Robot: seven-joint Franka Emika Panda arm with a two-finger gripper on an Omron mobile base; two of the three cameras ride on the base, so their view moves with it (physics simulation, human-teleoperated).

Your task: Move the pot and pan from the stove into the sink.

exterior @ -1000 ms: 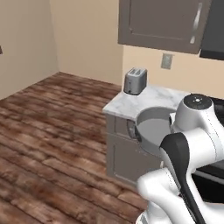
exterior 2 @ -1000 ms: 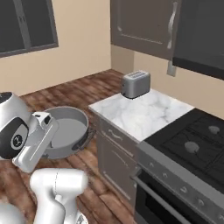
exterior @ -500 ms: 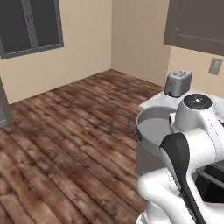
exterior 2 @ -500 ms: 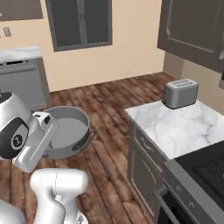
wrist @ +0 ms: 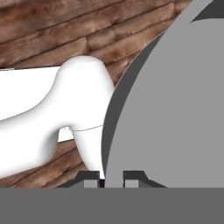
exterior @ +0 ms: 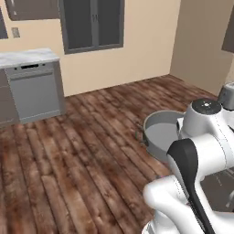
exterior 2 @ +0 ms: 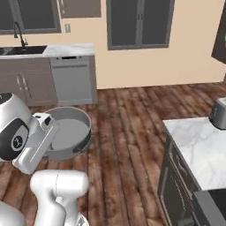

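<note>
The grey pot point(exterior: 161, 135) hangs above the wooden floor, held out in front of my arm, and looks empty inside point(exterior 2: 67, 131). In the hand view my gripper point(wrist: 110, 179) is shut on the pot's rim point(wrist: 114, 131), one fingertip point(wrist: 90, 178) outside the wall and one inside. The black sink point(exterior 2: 20, 50) with its dark faucet point(exterior 2: 17, 32) sits in the far counter at the upper left of the right base view. A dark corner of the stove point(exterior 2: 211, 206) shows at the lower right. The pan is out of view.
A grey dishwasher point(exterior 2: 73, 79) stands under the marble counter beside the sink point(exterior: 35, 87). A marble counter point(exterior 2: 198, 148) with a toaster point(exterior 2: 219, 113) is close on the right. Wooden floor point(exterior: 77, 155) stretches between me and the far cabinets.
The whole picture has swung: the base has turned away from the stove corner toward the window wall and the sink counter. The pot stays in the gripper, unchanged relative to the arm.
</note>
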